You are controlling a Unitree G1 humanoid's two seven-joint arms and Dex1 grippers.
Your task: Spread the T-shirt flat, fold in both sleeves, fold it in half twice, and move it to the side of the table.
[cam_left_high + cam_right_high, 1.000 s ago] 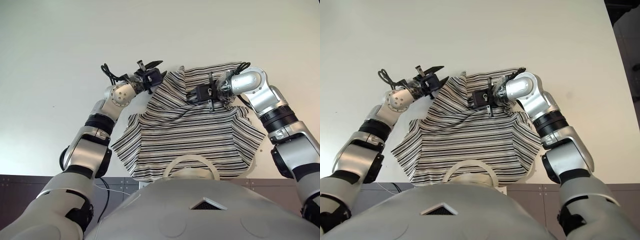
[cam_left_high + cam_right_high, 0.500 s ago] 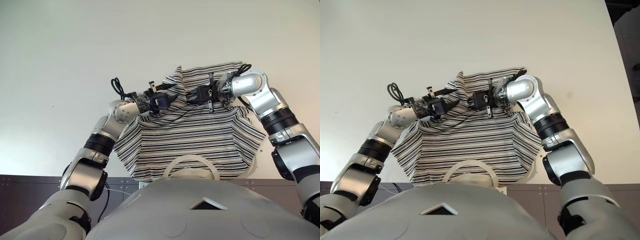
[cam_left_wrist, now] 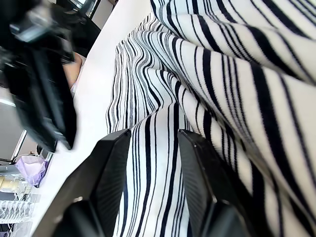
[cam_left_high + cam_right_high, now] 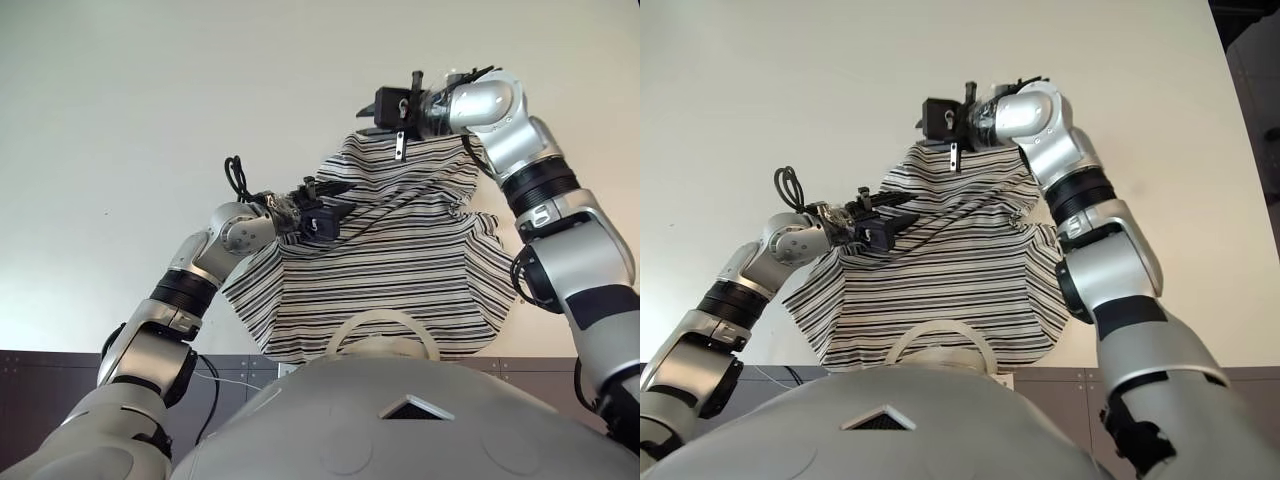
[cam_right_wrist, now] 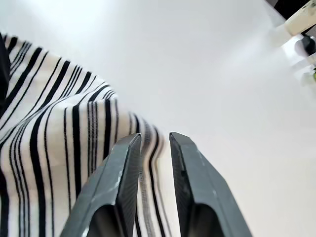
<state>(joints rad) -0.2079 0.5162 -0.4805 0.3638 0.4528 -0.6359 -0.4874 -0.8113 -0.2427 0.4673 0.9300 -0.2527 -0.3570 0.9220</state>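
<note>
Left eye view: I'm seeing the striped T-shirt lying rumpled on the white table, its near hem hanging towards the robot. The right gripper is hovering high at the shirt's far edge, and the cloth is lying loose below its fingertips. The left gripper is hovering below and to the left of the right one, over the shirt's left shoulder area, with its fingers pointing inward across the stripes.

Left wrist view: the left gripper is showing both fingers spread apart, gripping nothing. The T-shirt is lying just beyond the fingertips, and folds of it are running away from them, with bare table to one side.

Right wrist view: the right gripper is keeping its fingers a little apart, with the striped edge of the T-shirt loose behind the tips. The fabric is draping away from one finger, and the table is spreading out beyond the tips.
</note>
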